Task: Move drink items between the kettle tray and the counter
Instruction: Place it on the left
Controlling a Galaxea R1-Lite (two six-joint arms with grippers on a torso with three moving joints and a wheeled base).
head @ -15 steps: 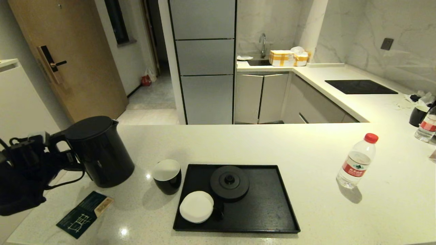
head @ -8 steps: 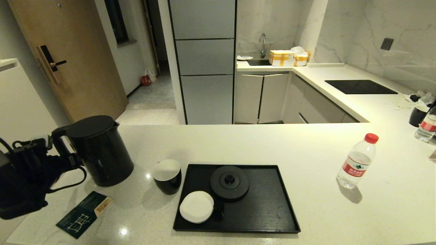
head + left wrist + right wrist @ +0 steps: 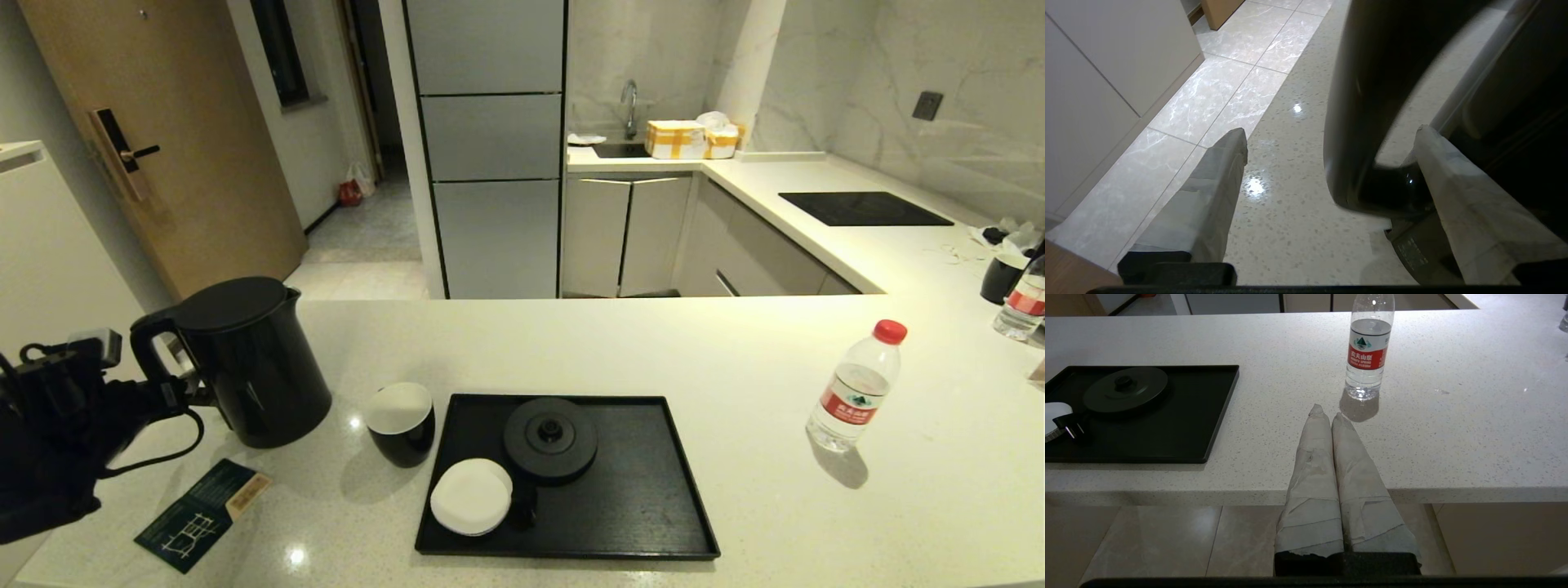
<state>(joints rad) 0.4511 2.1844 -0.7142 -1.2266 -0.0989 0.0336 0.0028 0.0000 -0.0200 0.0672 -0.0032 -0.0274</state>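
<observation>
On the far-left part of the counter (image 3: 571,343) we see the kettle (image 3: 249,363) standing upright, its loop handle (image 3: 155,351) between the released fingers of our left gripper (image 3: 1331,143), while the clenched right gripper (image 3: 1325,416) waits near the bottle (image 3: 1367,355).

Bottle (image 3: 1367,351) red label: "农夫山泉"

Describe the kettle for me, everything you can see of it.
The kettle is tall, glossy black, likely plastic, with a flat closed lid, a small spout and a loop handle. It stands upright on the counter, left of the cup and off the tray. The left gripper is open, its fingers either side of the handle without clamping it.
</observation>
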